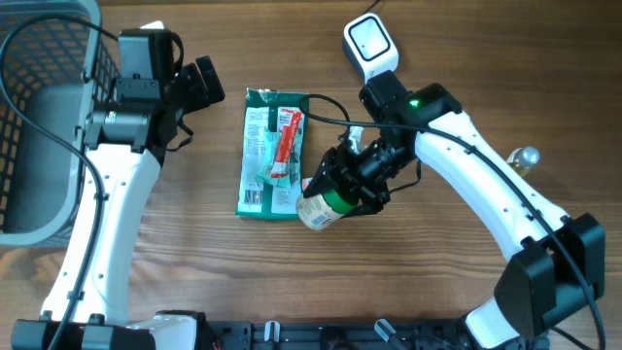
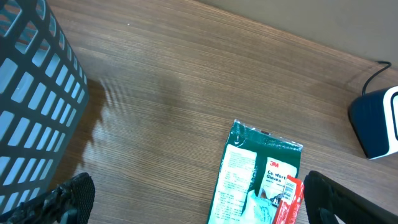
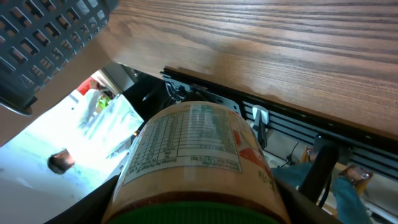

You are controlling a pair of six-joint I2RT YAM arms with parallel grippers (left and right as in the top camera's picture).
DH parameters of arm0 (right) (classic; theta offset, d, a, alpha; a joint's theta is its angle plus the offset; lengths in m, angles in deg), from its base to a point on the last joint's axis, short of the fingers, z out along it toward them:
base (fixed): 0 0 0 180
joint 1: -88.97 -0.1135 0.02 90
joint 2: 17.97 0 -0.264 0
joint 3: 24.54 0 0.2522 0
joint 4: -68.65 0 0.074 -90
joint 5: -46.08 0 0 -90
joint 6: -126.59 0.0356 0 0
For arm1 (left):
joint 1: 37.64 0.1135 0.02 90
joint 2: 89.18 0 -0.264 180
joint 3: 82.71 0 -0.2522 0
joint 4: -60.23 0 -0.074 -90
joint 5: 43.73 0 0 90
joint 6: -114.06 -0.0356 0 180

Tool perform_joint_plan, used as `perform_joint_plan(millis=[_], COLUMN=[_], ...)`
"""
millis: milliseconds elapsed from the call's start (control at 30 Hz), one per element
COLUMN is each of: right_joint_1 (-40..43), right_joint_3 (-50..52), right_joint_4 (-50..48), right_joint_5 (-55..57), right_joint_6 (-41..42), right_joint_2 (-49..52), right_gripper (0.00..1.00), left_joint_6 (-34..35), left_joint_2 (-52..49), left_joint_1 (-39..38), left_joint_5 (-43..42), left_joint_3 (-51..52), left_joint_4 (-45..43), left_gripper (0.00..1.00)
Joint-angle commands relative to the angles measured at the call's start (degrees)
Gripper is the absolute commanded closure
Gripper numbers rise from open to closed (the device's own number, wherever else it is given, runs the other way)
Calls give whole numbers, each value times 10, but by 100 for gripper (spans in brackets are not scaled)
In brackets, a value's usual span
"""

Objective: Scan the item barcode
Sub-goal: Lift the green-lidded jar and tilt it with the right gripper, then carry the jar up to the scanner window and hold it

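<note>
Wooden table (image 1: pixel 292 272), grey mesh basket (image 1: pixel 58 49) at its left edge, green glove packet (image 1: pixel 260 146) mid-table, white scanner (image 1: pixel 369 44) at far edge.

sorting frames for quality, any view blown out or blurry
Overhead: even light, sharp, soft shadows only. Left wrist: its fingertips blurred in the bottom corners, basket casts a shadow on the table. Right wrist: jar close and slightly soft, lower-left background washed out.

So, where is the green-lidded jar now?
Overhead view, centre: the jar is in the right end effector, beside the green glove packet, lower right corner.
</note>
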Motion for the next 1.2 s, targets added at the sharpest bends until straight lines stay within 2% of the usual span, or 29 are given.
perform_joint_plan(millis=[0, 367, 733, 867, 1067, 1167], right_joint_1=[-1, -1, 3, 23, 55, 57], right_joint_3=[-9, -9, -10, -48, -217, -256], right_joint_4=[1, 0, -90, -99, -42, -47], right_joint_5=[-31, 11, 400, 367, 356, 376], right_joint_6=[22, 22, 18, -104, -176, -207], right_joint_2=[-7, -7, -7, -7, -7, -7], right_gripper=[96, 96, 96, 96, 96, 96], left_joint_6=[-9, -9, -9, -9, -9, -9], left_joint_2=[2, 2, 2, 2, 2, 2], left_joint_1=[2, 2, 2, 2, 2, 2], left_joint_5=[5, 5, 5, 5, 5, 5], left_joint_3=[-7, -7, -7, -7, -7, -7], left_joint_4=[-1, -1, -1, -1, -1, -1], left_gripper=[0, 0, 0, 0, 0, 0])
